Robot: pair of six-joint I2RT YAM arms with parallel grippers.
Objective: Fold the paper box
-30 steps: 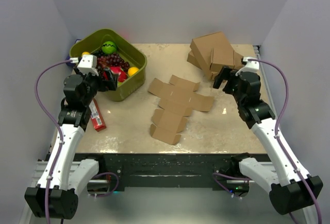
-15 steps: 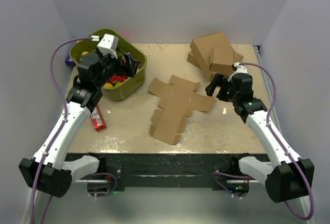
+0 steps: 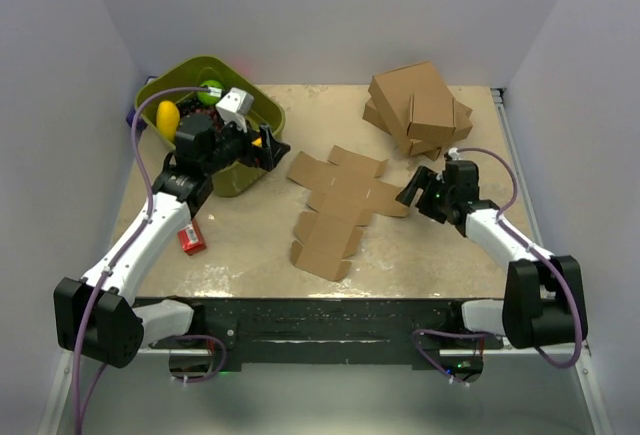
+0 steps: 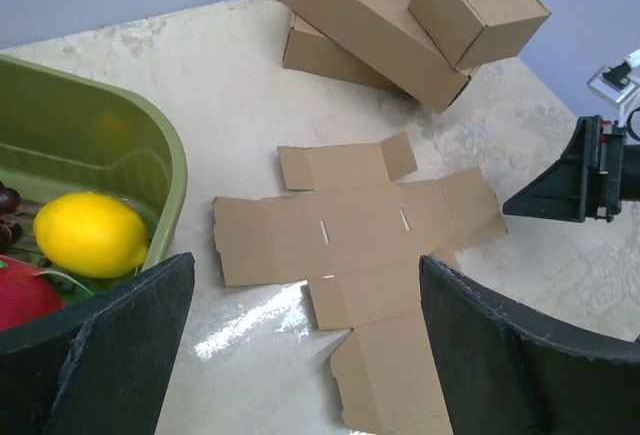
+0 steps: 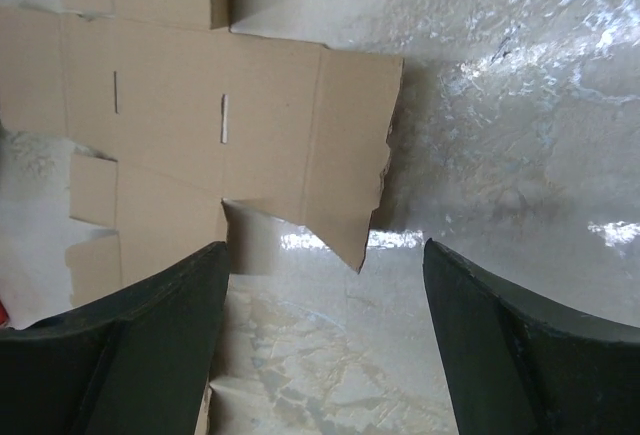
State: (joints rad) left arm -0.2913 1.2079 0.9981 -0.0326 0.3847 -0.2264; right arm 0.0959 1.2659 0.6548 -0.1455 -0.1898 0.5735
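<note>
The box [image 3: 340, 203] lies flat and unfolded between the arms, so the step looks like the approach before a first fold. The right gripper [image 3: 413, 191], jaws apart and empty, hangs at the nearest flap [image 5: 345, 155]; the left gripper [image 3: 271, 151], spread wide and empty, hovers by the bin [image 3: 233, 180]. Next, probably, a finger must slip under that flap and lift it along the crease.

A mottled beige tabletop [image 3: 250, 245] spreads beneath the left gripper [image 3: 268, 145] and the right gripper [image 3: 410, 193], closed in beyond and to either side of them by plain pale lavender-grey walls [image 3: 330, 15], with soft glare [image 3: 437, 216] just beside the right one.
</note>
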